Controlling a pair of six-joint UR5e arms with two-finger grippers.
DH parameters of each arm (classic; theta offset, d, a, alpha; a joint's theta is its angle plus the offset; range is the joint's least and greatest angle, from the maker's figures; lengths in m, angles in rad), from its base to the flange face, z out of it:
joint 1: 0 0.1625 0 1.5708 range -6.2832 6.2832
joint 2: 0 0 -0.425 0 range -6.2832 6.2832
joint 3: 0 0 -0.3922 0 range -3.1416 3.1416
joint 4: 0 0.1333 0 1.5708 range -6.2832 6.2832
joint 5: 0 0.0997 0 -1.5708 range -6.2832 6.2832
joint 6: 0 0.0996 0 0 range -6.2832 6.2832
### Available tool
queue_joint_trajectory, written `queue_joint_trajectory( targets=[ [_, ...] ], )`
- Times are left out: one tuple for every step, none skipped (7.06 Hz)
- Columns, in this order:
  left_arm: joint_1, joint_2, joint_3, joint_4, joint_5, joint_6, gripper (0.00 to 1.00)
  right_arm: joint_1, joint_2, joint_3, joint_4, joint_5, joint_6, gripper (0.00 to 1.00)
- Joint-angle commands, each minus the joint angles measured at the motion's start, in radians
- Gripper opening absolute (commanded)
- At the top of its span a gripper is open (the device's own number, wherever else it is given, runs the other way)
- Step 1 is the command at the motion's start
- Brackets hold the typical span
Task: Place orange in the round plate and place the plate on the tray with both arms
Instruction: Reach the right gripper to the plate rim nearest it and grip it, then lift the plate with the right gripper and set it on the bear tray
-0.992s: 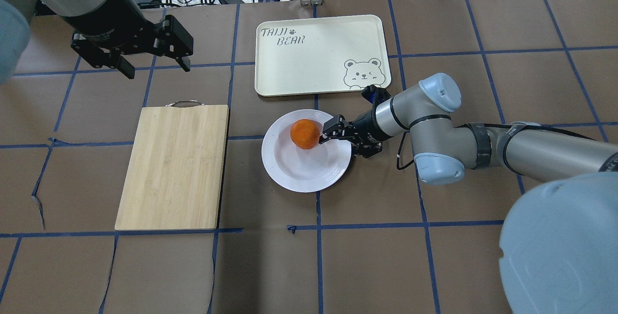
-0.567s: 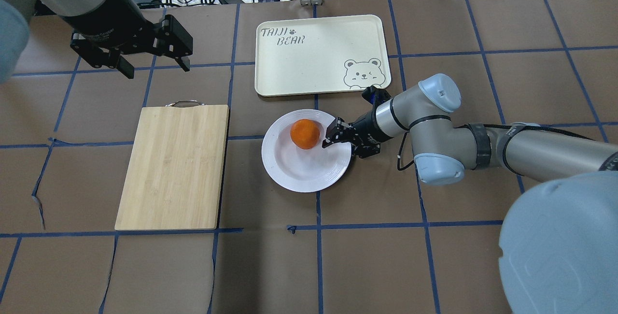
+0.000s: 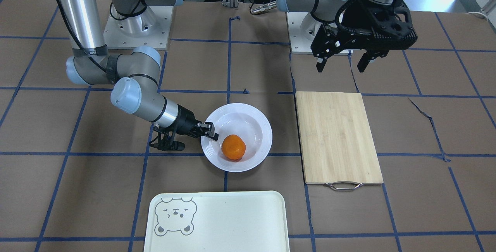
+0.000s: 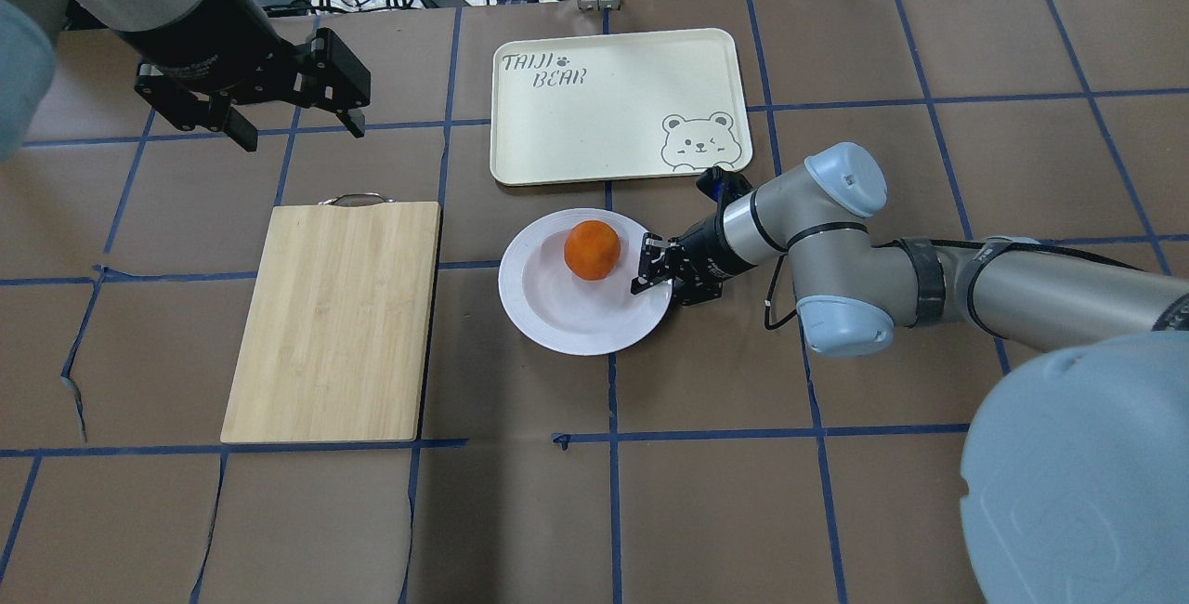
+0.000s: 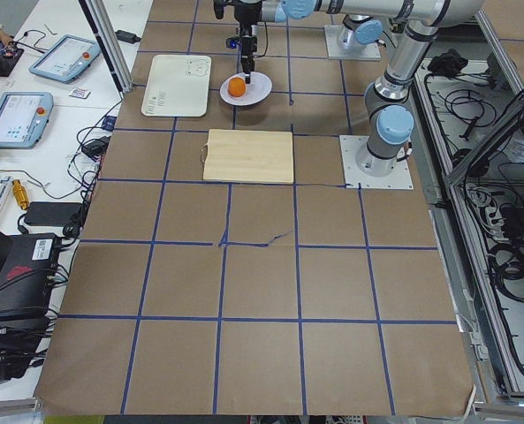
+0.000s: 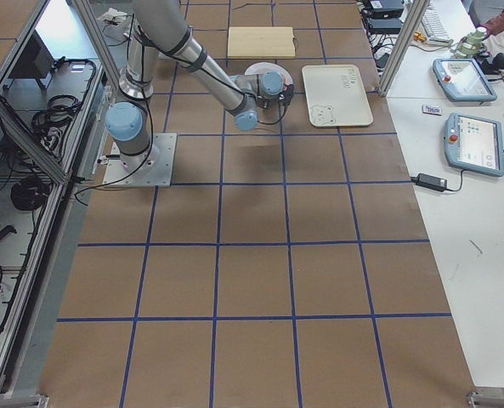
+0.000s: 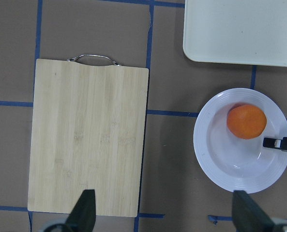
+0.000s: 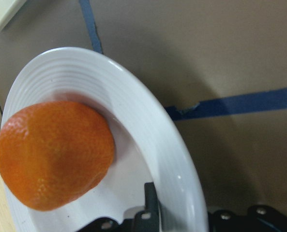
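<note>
R claw (image 4: 650, 265) pinched round plate (image 4: 567, 311) at rim, orange (image 4: 592, 250) in plate, L claw (image 4: 299, 128) spread above bench (image 4: 836, 511), tray (image 4: 604, 135) near plate, apart.

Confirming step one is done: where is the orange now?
Overhead view: the orange sits inside the round plate at mid-table, just short of the tray, beside the right pincer at the plate's right rim.

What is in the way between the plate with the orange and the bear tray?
Nothing visible. Only table lies between the plate and the tray. The right pincer grips the plate's rim at one side; the cutting board lies off to the other.
</note>
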Motion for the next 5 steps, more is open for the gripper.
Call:
queue_joint_trajectory(
  targets=[
    [0.001,0.001,0.0,-0.001,0.0,0.0,1.0,0.0,-0.008,-0.008,-0.005,0.003,0.028,0.01],
    [0.001,0.001,0.0,-0.001,0.0,0.0,1.0,-0.002,-0.011,-0.027,-0.005,0.0,0.026,0.0],
    [0.001,0.001,0.0,-0.001,0.0,0.0,1.0,-0.002,-0.014,-0.051,-0.006,-0.004,0.026,0.0],
    [0.001,0.003,0.0,-0.002,0.002,0.0,1.0,-0.003,-0.018,-0.083,-0.008,-0.007,0.016,0.0],
    [0.001,0.003,0.0,-0.004,0.002,0.0,1.0,-0.003,-0.018,-0.143,-0.003,-0.01,0.014,0.0]
  ],
)
